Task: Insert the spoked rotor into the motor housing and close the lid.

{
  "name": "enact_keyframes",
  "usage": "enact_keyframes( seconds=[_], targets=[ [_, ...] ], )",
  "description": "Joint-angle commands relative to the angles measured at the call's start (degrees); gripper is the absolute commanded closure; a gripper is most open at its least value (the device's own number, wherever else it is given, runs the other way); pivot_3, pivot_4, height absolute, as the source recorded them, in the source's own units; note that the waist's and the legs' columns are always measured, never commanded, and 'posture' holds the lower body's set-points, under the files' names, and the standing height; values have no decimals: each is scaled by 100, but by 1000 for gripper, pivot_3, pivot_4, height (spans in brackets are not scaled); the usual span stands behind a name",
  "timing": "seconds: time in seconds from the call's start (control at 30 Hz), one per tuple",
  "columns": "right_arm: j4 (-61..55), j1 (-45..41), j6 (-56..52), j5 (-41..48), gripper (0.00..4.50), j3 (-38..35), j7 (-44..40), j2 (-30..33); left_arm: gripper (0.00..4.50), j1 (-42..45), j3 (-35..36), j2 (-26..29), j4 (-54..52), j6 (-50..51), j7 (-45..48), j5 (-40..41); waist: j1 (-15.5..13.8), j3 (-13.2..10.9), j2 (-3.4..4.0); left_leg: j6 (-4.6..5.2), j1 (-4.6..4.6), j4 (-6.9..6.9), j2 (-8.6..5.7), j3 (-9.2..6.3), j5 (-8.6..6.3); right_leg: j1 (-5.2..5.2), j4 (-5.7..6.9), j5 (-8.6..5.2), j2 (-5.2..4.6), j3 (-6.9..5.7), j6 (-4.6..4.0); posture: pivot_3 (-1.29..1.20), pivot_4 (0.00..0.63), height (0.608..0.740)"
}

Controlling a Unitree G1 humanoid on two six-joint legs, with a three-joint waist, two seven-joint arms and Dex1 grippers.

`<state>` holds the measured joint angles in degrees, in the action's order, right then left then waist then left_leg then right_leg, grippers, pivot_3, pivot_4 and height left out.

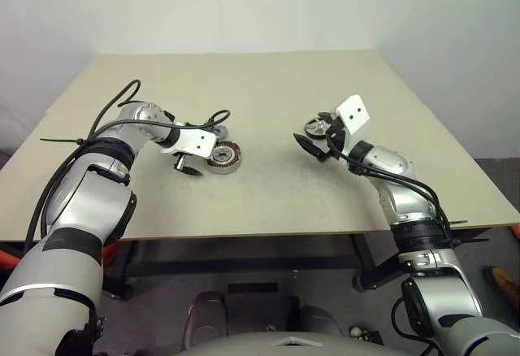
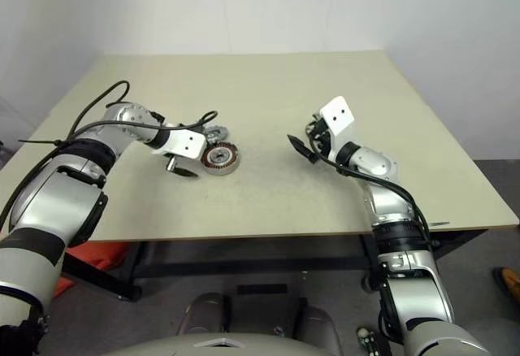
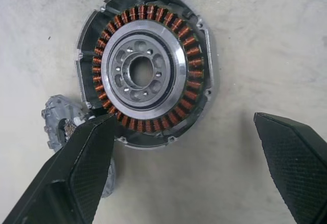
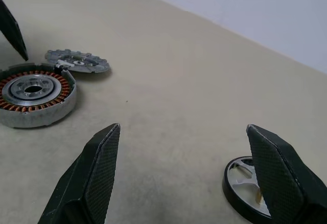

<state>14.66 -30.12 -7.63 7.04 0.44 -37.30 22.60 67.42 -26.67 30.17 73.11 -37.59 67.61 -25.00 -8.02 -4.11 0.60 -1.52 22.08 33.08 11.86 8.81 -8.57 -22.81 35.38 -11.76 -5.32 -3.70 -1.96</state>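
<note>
The motor housing [image 3: 144, 74] lies face up on the beige table [image 1: 268, 88], its ring of copper windings and central hub exposed, so the cup is ready to take a part from above. The left tool [image 3: 189, 168] hangs over it with its two black fingers spread wide and nothing between them; it points steeply down at the near edge of the housing, which looks like a stance for steadying the cup or reaching past it. Just beside the housing, on its far side, lies the lid [image 4: 77, 61], flat on the table with its notched edge showing, touching or nearly touching the housing's rim. The spoked rotor [image 4: 244, 189] rests well apart on the robot's right, dark ring down on the table, close under the right tool [image 4: 196, 175], which is also wide open and empty, pointing level across the table towards the housing. The stretch of table between rotor and housing is bare, so the rotor's path seems unobstructed; the left tool above the cup may have to give way.
</note>
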Motion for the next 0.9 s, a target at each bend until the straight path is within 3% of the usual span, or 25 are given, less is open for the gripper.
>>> enact_keyframes(
  seconds=[0.03, 0.77, 0.9],
  targets=[
    [-295, -57, 63, 99, 58, -147, 105, 1, 0, 313, 87, -5, -27, -47, 64, 6, -17, 0, 0, 0, -1, 0, 0, 0, 0, 0, 0, 0, 0, 0, 0, 0, 0, 740],
    [-445, -14, 180, 102, 58, -221, 713, -307, 0, 573, -238, -137, 262, 8, -23, -640, -67, 0, -1, 0, 1, -1, 0, -1, 0, -2, 0, 0, -1, 0, 0, 0, 0, 740],
    [-481, -19, 150, 108, 0, -241, 749, -291, 913, 597, -221, -193, 277, 16, -3, -655, -68, -1, -1, 0, 0, -1, 0, -1, 0, -1, 0, 0, -2, 0, 0, 0, 0, 740]
  ],
)
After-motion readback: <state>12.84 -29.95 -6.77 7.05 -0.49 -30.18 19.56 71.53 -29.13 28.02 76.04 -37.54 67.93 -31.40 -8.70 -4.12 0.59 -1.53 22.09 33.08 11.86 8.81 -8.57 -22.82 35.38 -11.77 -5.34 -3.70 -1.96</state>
